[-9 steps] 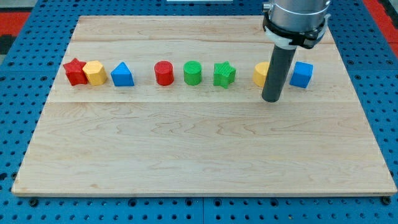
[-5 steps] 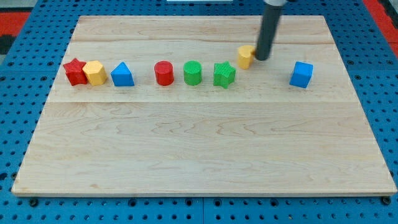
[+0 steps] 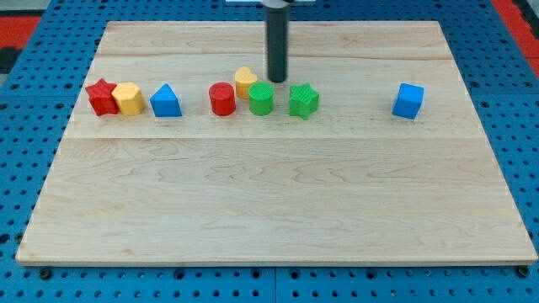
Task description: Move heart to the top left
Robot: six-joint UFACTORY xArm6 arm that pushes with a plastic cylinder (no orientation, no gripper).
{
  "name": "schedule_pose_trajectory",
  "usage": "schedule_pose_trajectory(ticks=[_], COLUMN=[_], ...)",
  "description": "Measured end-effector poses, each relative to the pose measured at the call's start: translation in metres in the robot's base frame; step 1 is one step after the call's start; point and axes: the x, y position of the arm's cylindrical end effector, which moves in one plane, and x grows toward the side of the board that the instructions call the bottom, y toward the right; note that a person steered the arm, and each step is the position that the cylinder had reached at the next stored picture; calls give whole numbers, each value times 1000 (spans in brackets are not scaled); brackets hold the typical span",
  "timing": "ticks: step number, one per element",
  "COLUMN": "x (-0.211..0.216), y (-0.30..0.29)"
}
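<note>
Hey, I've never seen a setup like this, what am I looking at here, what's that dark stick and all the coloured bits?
This is one camera view looking down on a wooden board. The dark stick is a robot arm's pushing rod; my tip slides along the board and nudges blocks. It holds nothing.

In a row, from the view's left: a red star, a yellow block, a blue triangle, a red cylinder, a green cylinder, a green star, and, apart on the right, a blue cube.

A yellow heart sits just above the row, and my tip is close beside it on its right.
</note>
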Motion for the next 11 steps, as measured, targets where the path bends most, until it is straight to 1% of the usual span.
schedule_pose_trajectory(ticks=[1,2,3,4,5,6,7,8,9,10,11], x=[18,18,-12,-46,-31,-24,-27,-47,-36,-66,-72], y=[-26,-90,-126,-189,-189,-233,-246,-254,-291,-289,-241])
